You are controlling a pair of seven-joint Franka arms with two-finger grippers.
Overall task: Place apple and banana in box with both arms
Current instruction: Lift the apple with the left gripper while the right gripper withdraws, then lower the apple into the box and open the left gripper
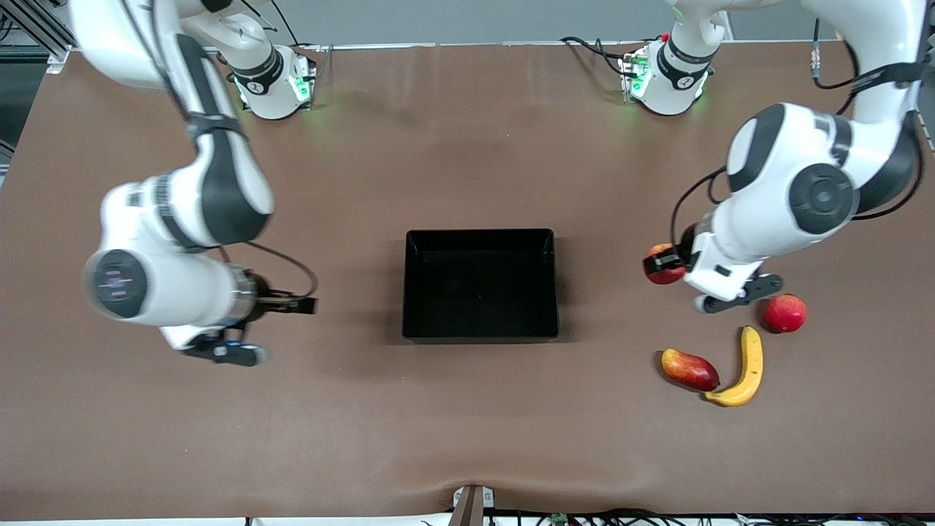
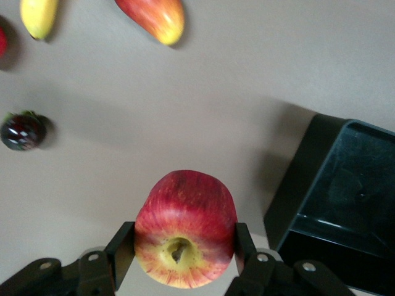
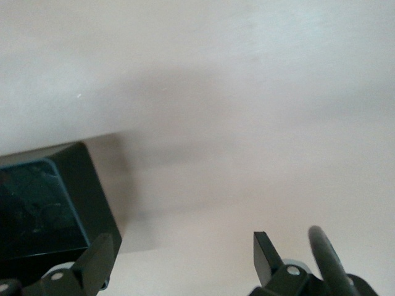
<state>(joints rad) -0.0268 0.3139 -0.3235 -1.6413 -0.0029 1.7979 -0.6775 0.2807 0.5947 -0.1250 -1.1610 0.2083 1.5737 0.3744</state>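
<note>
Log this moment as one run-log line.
left gripper: shut on small streaked red apple, lifted | right gripper: open, empty | curved yellow banana: on table | shallow black plastic box: empty

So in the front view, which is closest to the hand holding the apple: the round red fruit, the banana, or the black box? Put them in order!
Measured from the left gripper, which has the apple in its jaws:
1. Round red fruit, toward the left arm's end of the table.
2. Banana, nearer the front camera than the round fruit.
3. Box, mid-table.
</note>
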